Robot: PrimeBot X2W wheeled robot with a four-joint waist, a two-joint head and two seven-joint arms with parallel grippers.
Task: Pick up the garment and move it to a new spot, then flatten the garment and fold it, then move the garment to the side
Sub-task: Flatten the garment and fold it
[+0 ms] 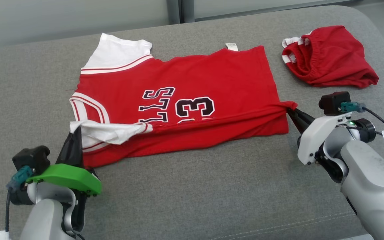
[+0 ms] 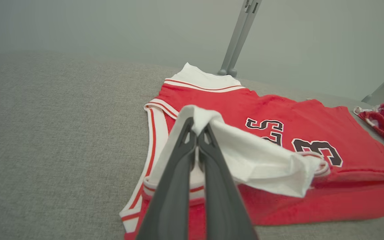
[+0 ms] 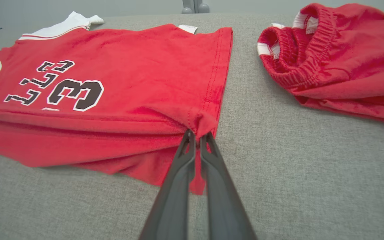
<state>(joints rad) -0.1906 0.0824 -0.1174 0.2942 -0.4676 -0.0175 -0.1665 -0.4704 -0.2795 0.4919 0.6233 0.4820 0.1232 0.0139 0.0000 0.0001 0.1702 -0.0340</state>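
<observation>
- Jersey (image 1: 192,86), red with white sleeves, a black "3" and black lettering, lies spread on grey cushion (image 1: 192,193). Neck end is toward the robot's left, bottom hem toward its right.
- Left hand (image 1: 75,130): closed, gripping the near white sleeve (image 1: 111,131). In the left wrist view the dark fingers (image 2: 178,173) are pressed together, and white cloth is draped over the tips and off to one side.
- Right hand (image 1: 290,111): closed, gripping the near corner of the hem. In the right wrist view red cloth is bunched at the tips of the fingers (image 3: 175,186), and more hem hangs below them.
- Taut ridge of red cloth runs between the two grips, crossing the lower part of the print. The bottom of the number and letters is hidden behind it.
- A strip of red jersey lies flat on the cushion on the robot's side of that ridge.
- Far sleeve (image 1: 118,50) lies flat, and the neck trim (image 1: 88,106) is at the left end.
- A small white label (image 1: 231,46) sticks out at the far edge.
- Red shorts (image 1: 332,56), with an elastic waistband and white stripes, sit crumpled on the cushion beyond the right hand. They are apart from the jersey.
- Left wrist has a green cover (image 1: 65,178), right wrist a white one (image 1: 318,133).
</observation>
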